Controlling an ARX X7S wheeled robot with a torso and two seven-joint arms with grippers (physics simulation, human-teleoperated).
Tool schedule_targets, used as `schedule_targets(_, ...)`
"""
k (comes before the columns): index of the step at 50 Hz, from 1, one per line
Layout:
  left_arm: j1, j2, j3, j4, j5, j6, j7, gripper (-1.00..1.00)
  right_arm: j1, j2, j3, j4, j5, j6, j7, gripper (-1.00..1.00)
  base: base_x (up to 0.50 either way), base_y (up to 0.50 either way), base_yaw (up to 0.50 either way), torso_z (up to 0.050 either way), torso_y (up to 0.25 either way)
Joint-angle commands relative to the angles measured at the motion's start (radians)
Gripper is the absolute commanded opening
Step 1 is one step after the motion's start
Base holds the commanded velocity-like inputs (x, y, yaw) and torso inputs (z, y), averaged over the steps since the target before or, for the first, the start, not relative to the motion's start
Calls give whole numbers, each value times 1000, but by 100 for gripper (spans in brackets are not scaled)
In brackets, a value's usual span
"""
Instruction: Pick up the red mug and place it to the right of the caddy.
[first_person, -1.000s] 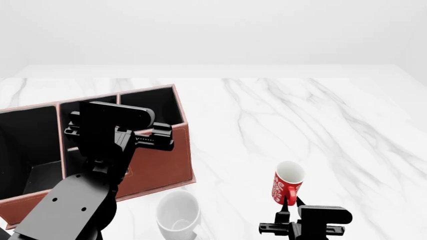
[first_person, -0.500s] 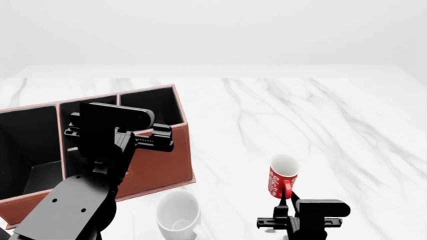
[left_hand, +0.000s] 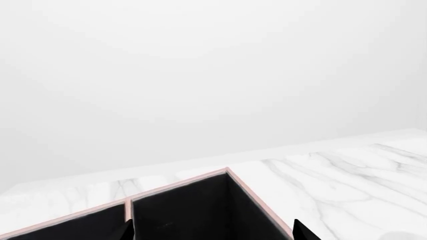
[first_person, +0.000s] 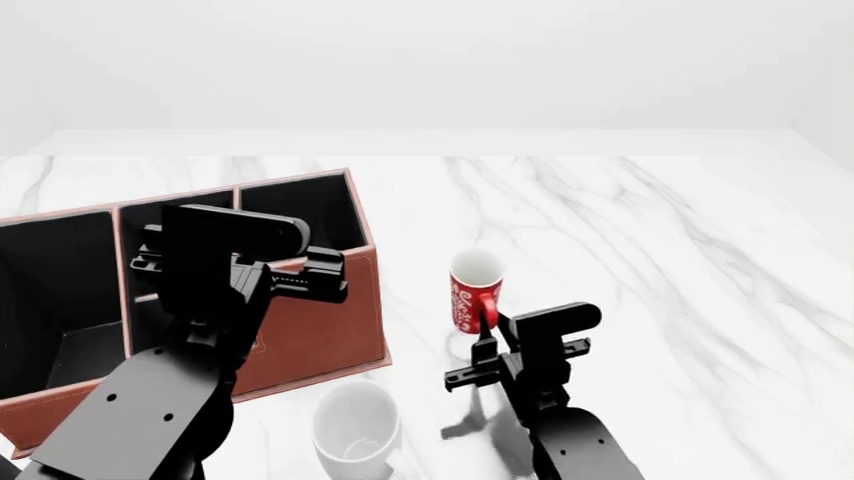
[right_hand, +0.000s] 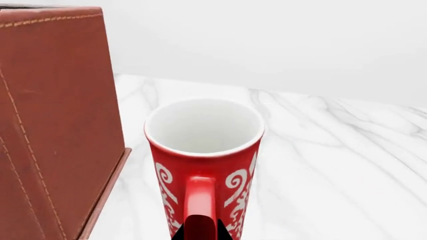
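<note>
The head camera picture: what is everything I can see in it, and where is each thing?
Table: one, white marble, under everything.
Caddy: one, reddish-brown with black compartments, at the left.
Red mug: one, red with white script, white inside, upright, just right of the caddy, held by its handle.
White mug: one, plain white, near edge, in front of the caddy.
Left gripper: one, black, over the caddy; whether it is open cannot be told.
Right gripper: one, black, closed on the red mug's handle.
</note>
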Motion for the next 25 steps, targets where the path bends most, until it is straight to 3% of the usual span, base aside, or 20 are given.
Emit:
schedule_targets(1,-3,-2,2,-7,-5,2,-3,100,224,-110,-53,403,-31,-151,-62,-100,0,0,0,0,0)
schedule_targets(3,-2,-2,2,-7,-6,3,-3,100,265,-124,-97,500,10,-198,-60,-100,0,0,0,0,0)
schedule_targets(7,-1,-4,0,-5,-8,2,-5,100,346,-126,-388,667,276,-308,-16,-100,0,0,0,0,0)
schedule_targets(15,5,-5,0,-13,-10,13,-5,100,402,-126,-836,754,710,-421,25,-100,0,0,0,0,1)
schedule_targets(25,11,-12,-5,-5,-16,9,-10,100,422,-126,-1087,772,951,-483,56,-100,0,0,0,0,1)
